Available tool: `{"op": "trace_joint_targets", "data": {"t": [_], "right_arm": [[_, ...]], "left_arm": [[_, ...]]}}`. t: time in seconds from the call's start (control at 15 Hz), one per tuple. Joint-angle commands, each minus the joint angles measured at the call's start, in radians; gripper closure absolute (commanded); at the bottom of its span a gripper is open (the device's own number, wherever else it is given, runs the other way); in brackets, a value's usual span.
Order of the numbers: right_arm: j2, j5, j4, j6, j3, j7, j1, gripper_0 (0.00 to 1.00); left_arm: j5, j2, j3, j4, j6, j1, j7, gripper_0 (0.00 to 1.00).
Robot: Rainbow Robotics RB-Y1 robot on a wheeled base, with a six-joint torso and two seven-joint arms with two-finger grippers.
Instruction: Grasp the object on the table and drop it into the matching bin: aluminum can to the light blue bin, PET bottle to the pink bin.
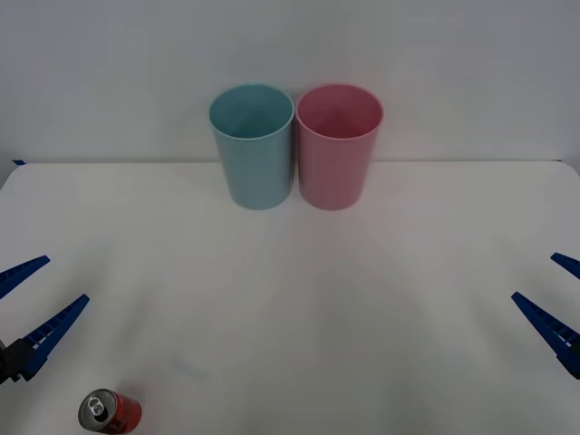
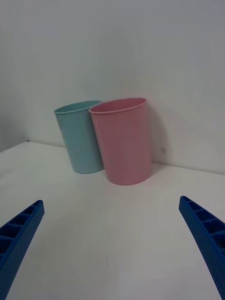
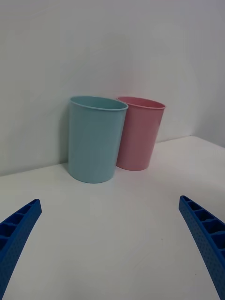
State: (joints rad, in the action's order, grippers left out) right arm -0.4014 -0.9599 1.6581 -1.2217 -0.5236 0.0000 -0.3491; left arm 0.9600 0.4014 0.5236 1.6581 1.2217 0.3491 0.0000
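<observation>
Aluminum can [image 1: 111,412], red with a silver top and pull tab, stands upright at the near left edge of the white desk [image 1: 290,299], its top facing up. Our left end effector [image 1: 34,294] hangs just beyond the can and slightly to its left, apart from it, blue ribbed fingers spread wide and holding nothing. Our right end effector [image 1: 555,294] sits at the far right edge of the desk, well apart from the can, fingers likewise parted and empty.

At the back of the desk, against the pale wall, we see the light blue bin [image 1: 253,145] and the pink bin [image 1: 338,145] standing upright, side by side, touching or nearly so, the blue one on the left. Both show open round rims, and we can make out nothing inside them.

From our right wrist camera, the pink bin [image 2: 123,140] stands nearer, with the light blue bin [image 2: 80,138] partly behind it. From our left wrist camera, the light blue bin [image 3: 95,138] is in front and the pink bin [image 3: 138,133] just past it.
</observation>
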Motion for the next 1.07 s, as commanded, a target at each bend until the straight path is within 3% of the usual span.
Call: {"op": "trace_joint_targets", "data": {"t": [0.07, 0.2, 0.53, 1.07], "right_arm": [[0.000, 0.000, 0.000, 0.000, 0.000, 0.000, 0.000, 0.00], [0.000, 0.000, 0.000, 0.000, 0.000, 0.000, 0.000, 0.00], [0.000, 0.000, 0.000, 0.000, 0.000, 0.000, 0.000, 0.00], [0.000, 0.000, 0.000, 0.000, 0.000, 0.000, 0.000, 0.00]], "left_arm": [[0.000, 0.000, 0.000, 0.000, 0.000, 0.000, 0.000, 0.00], [-0.006, -0.007, -0.001, -0.034, -0.002, -0.005, 0.002, 0.00], [-0.037, 0.080, -0.016, -0.052, -0.002, -0.007, 0.009, 0.00], [-0.072, 0.218, 0.015, -0.281, 0.156, -0.027, -0.043, 0.00]]}}
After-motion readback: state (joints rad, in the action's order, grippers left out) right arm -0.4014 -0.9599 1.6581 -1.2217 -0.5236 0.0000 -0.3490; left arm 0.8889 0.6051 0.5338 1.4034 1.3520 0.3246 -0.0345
